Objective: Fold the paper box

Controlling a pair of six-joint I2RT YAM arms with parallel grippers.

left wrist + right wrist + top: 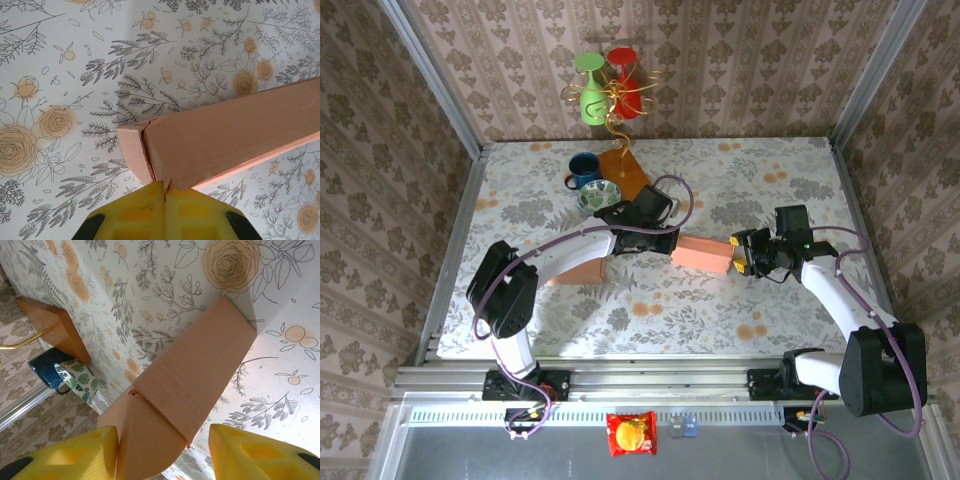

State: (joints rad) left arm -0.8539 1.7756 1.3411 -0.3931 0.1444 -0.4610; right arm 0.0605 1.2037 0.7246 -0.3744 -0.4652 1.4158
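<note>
A pink paper box (703,255) is being kept near the middle of the table (770,180), slightly towards its right edge, with its long side running left to right between the two grippers. The left gripper (672,243) is being pressed shut on the box's left end. In the left wrist view the yellow fingers (135,217) are meeting with no gap, and a thin edge of the box (225,135) is being pinched at their seam, beside a split corner flap. The right gripper (740,255) is being held at the box's right end with its jaws standing moderately wide. In the right wrist view a rounded end flap of the box (185,380) is being framed between the two yellow fingers (260,455). One finger is touching the flap and the other is being kept apart from it, so nothing is being clamped there. Whether the box is resting on the cloth or being lifted off it cannot be told.

Towards the far edge, left of centre, a blue mug (583,168), a leaf-patterned cup (597,196) and a wooden stand (625,170) are being kept close together. A red snack packet (632,433) is lying in front of the near edge, beyond the rail.
</note>
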